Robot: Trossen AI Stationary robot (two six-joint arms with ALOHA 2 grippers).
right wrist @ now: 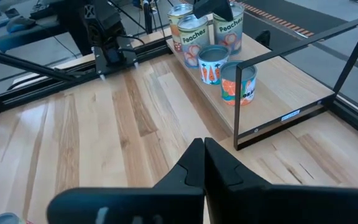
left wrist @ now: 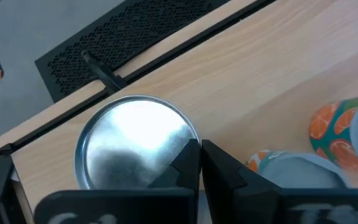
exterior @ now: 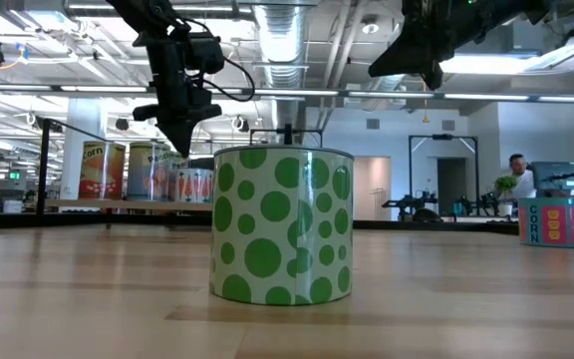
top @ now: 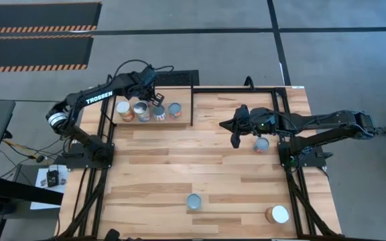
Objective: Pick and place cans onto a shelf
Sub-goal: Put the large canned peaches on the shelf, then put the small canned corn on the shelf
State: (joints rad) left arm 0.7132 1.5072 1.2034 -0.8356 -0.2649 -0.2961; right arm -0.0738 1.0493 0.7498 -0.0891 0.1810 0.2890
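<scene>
Several cans stand upright in a row on the shelf [top: 183,98] at the table's far left: two labelled Peaches [right wrist: 190,32], a carrot-labelled one [right wrist: 213,63] and an orange-fruit one [right wrist: 238,83]. My left gripper [top: 157,100] hangs shut just above this row, its fingers [left wrist: 191,163] over the rim of a silver-topped can [left wrist: 134,144]. My right gripper [top: 235,139] is shut and holds nothing, high over the table's middle. Beside it on the table stands another can [top: 261,144]. A green-dotted can [exterior: 282,224] stands near the front edge.
A white-topped can [top: 279,214] sits at the front right of the table. The shelf's thin black rod frame [right wrist: 347,59] rises around the board. A black perforated panel [left wrist: 135,31] lies behind the shelf. Bare planks stretch between the shelf and the front cans.
</scene>
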